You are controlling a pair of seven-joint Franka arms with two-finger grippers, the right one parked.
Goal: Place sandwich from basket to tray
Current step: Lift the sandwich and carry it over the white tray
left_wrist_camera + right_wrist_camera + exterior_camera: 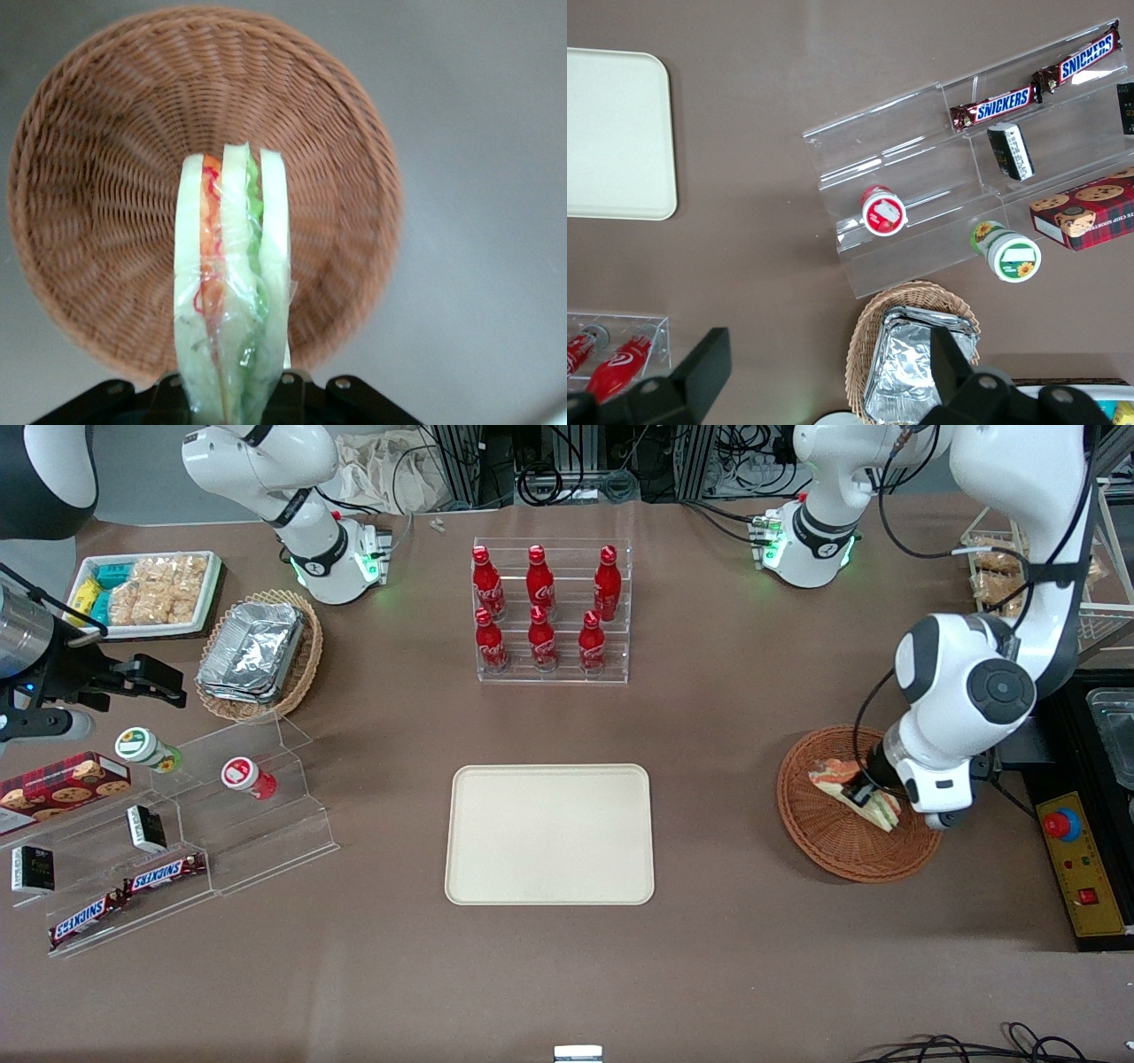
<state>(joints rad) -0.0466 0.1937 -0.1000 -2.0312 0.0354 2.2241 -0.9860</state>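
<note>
You can read "SNICKERS" on two chocolate bars (1034,84) lying end to end on the clear acrylic stepped stand (921,177) toward the parked arm's end of the tabletop. The red bottles (540,607) carry white script, too small for you to read.

The gripper (864,790) sits over the basket (842,841) and bears no legible label.

My pincer (864,793) grips the wrapped sandwich (232,283) above the round wicker basket (106,177); the cream tray (549,834) lies bare.

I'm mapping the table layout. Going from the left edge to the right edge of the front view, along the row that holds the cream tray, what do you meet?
Clear stepped stand with Snickers bars → tray → basket, where the gripper is shut on the sandwich → red stop button.
</note>
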